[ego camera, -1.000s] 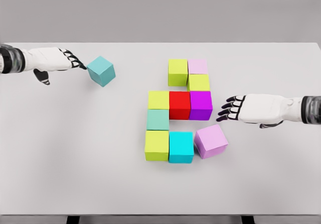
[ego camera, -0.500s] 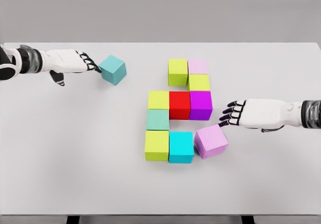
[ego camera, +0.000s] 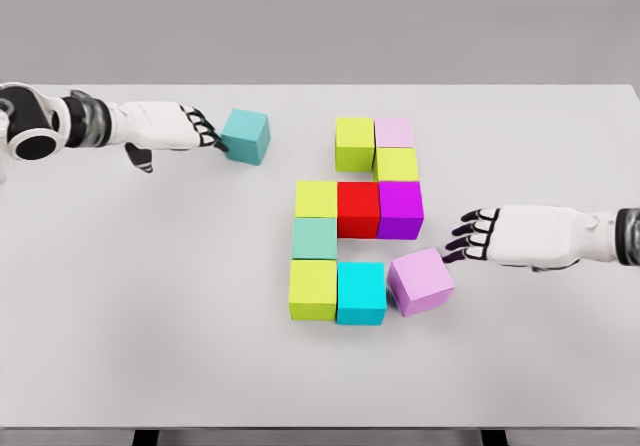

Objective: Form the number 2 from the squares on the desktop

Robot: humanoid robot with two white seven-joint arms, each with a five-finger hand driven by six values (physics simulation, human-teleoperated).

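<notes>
- A white table fills the view under a plain grey wall.
- The left hand reaches in from the left edge, fingers extended and relaxed, grasping nothing; its dark fingertips touch the left face of a teal cube.
- That teal cube sits alone on the table, turned slightly, well apart from the grouped blocks to its right.
- The right hand lies low over the table on the right, fingers loosely spread and holding nothing; its fingertips are just beside the upper right corner of a lilac cube, contact unclear.
- The lilac cube is rotated out of line and sits at the lower right of the group, close beside a cyan cube.
- Bottom row: a yellow-green cube touches the cyan one.
- Above it a mint cube, then another yellow-green cube.
- Middle row continues right with a red cube and a magenta cube.
- Above the magenta one sits a yellow-green cube, topped by a pale pink cube with a further yellow-green cube on its left.
</notes>
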